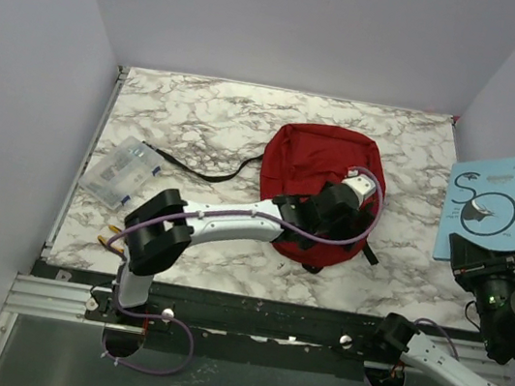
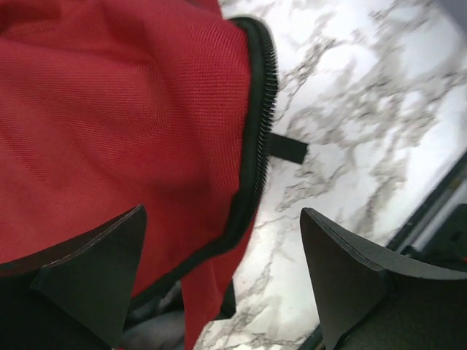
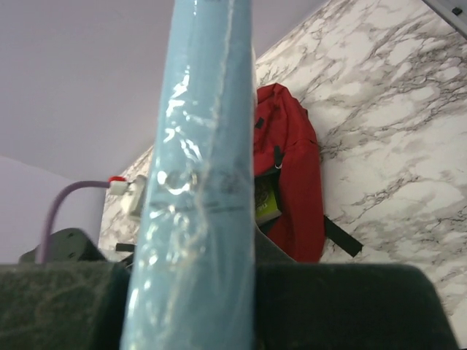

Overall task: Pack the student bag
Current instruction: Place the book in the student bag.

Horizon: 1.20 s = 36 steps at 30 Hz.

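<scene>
Two end effectors, nearest first: the right end effector [image 3: 190, 292], at the near right edge of the tabletop [image 1: 201, 116], is clamped on the near edge of a thin light-blue book [image 1: 491, 205]. The left end effector [image 2: 221, 219] has its jaws wide apart and holds nothing, poised over the black zipper edge of the student bag [image 1: 317, 158], which lies dark red just right of centre. One clear plastic case [image 1: 122, 172] lies at the left, and a black strap [image 1: 202, 170] runs from beside it to the bag.
</scene>
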### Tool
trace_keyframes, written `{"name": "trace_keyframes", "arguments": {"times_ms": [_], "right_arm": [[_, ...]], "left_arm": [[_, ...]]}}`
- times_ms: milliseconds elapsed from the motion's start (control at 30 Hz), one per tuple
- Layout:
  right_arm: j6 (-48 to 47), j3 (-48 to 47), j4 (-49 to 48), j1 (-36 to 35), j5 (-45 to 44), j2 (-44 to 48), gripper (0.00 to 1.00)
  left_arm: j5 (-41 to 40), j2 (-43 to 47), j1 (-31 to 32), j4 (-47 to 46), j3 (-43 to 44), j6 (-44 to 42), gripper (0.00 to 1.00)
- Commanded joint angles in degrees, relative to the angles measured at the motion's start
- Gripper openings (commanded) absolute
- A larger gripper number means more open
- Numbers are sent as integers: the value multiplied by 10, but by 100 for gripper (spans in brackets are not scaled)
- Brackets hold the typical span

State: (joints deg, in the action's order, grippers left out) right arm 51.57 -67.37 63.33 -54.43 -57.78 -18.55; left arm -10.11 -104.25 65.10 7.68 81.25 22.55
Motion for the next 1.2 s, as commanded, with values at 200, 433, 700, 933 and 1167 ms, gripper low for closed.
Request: {"name": "trace_keyframes", "arguments": {"times_ms": [200,433,700,933,1167], "right_arm": [[51,95,-55,-6,75,2,1],[137,225,-117,-5,204,-10,0],[203,339,-247,-5,354,25,0],[287,424,-344,-6,427,24,0],[323,467,-431,-5,426,10,0]], "left_arm": [[-81,-80,-22,144,99,-28,25],[103,10,-103,163,74,-46,1],[375,-9,-152,250,142,-50,0],[382,-11,-152,324,208,-72,0],[405,-30,-151,397,266,-86,0]]}}
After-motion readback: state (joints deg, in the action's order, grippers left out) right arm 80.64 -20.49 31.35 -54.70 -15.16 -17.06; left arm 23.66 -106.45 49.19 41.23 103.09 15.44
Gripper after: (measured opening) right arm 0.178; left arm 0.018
